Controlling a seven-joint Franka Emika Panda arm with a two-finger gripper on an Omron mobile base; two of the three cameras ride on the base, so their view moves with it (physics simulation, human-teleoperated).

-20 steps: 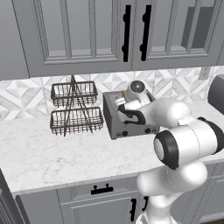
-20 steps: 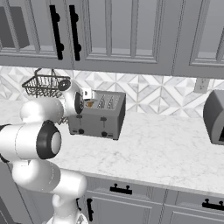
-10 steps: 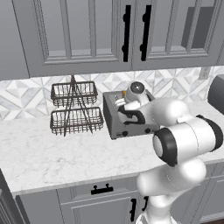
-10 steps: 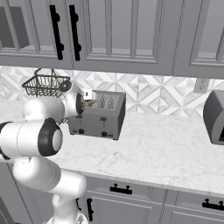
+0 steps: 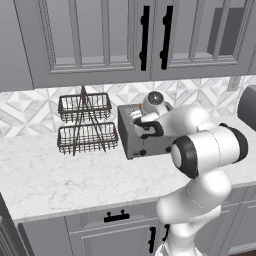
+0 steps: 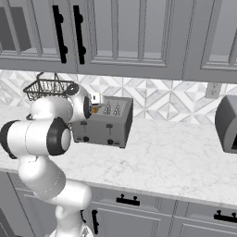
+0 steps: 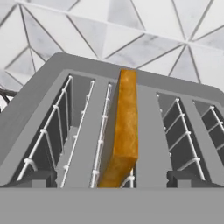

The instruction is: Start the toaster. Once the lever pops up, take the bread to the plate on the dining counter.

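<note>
The toaster [image 5: 145,137] stands on the grey-veined marble worktop [image 5: 65,177] against the patterned tile backsplash [image 6: 157,99], its front with two dark levers and two small knobs facing the cabinets' edge; in the right base view the toaster [image 6: 104,122] sits left of centre, well apart from a rounded dark-grey appliance [image 6: 227,122] at the right edge; a two-tier wire basket rack [image 5: 84,124] stands just beside the toaster on its left in the left base view. The gripper [image 7: 111,186] hangs over the toaster's top, jaws spread wide and holding nothing (its two dark tips [image 7: 37,178] show low in the hand view, one on each side of the slice); the bread [image 7: 122,131] stands upright on edge in the second slot from the left as the hand view has it, its golden-orange crust rising clear above the wire guides. In the right base view a small orange bit of the bread [image 6: 95,110] peeks beside the arm's wrist. Grey upper cabinets with black handles [image 5: 145,37] hang above.
</note>
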